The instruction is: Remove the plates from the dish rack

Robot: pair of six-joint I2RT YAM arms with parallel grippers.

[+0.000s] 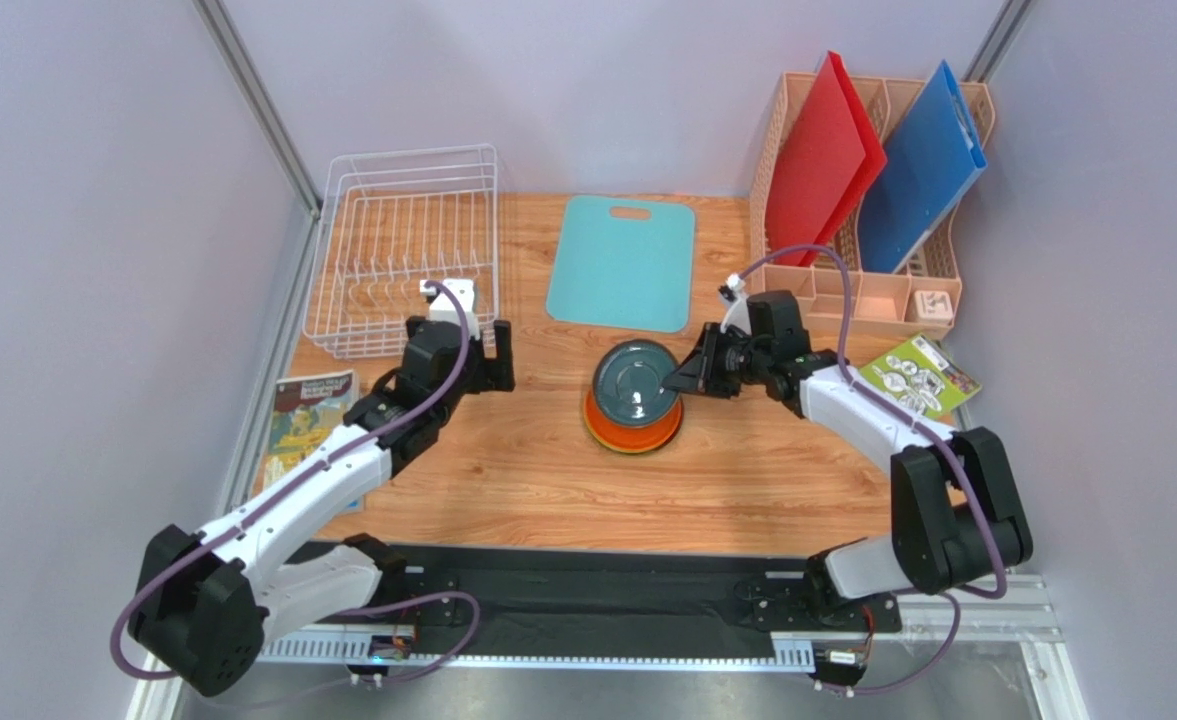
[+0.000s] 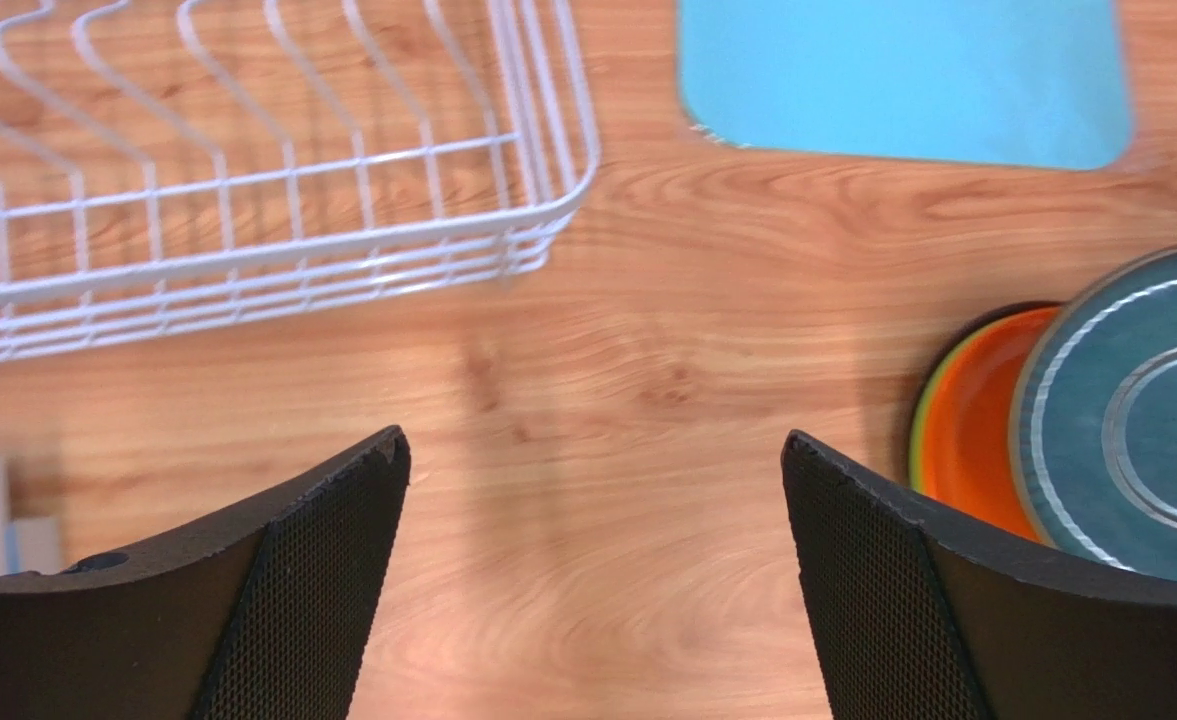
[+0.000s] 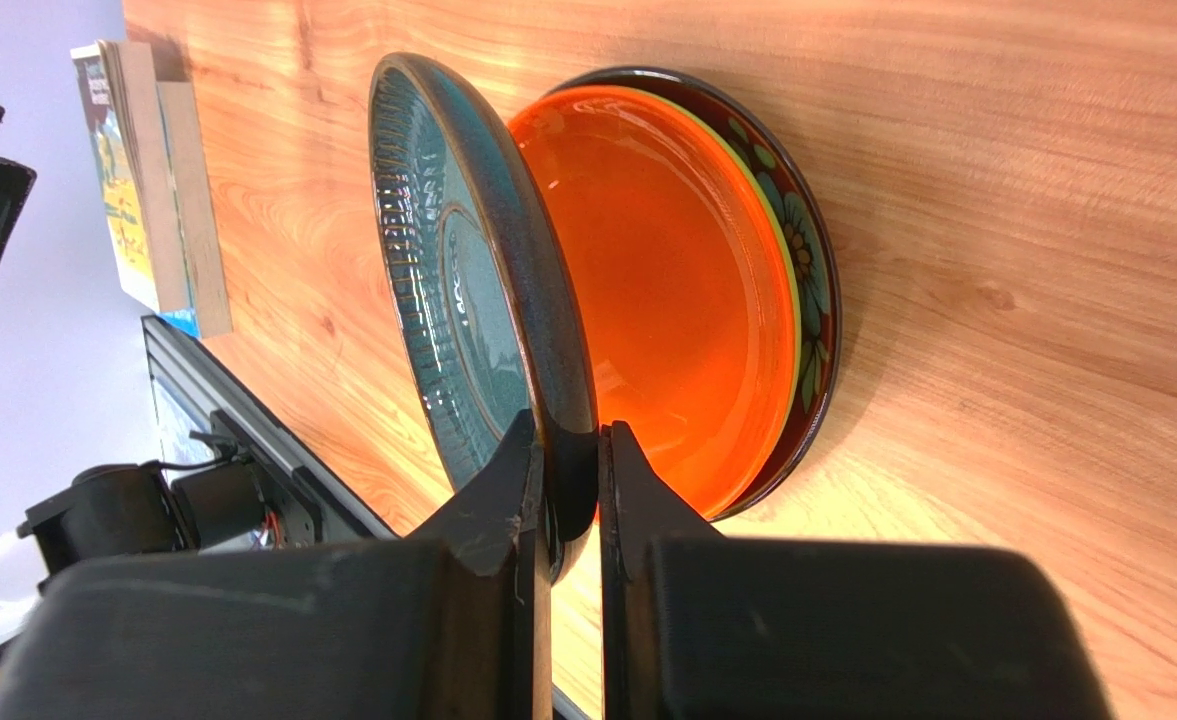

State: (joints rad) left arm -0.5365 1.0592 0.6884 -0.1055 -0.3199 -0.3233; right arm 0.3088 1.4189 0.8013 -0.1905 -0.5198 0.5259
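The white wire dish rack (image 1: 399, 248) stands at the back left with no plates in it; its corner shows in the left wrist view (image 2: 249, 180). A stack of plates lies mid-table: dark red patterned (image 3: 812, 263) at the bottom, lime green (image 3: 784, 255), then orange (image 1: 627, 437) (image 3: 654, 285). My right gripper (image 1: 689, 372) (image 3: 567, 458) is shut on the rim of the dark teal-grey plate (image 1: 635, 384) (image 3: 459, 285), holding it tilted just above the stack. My left gripper (image 1: 467, 360) (image 2: 594, 465) is open and empty over bare wood beside the rack.
A flat teal cutting board (image 1: 623, 263) lies at the back centre. A peach organizer (image 1: 880, 285) holds a red board (image 1: 820, 158) and a blue board (image 1: 922, 165) at the back right. Booklets lie at the left (image 1: 306, 420) and right (image 1: 920, 375) edges.
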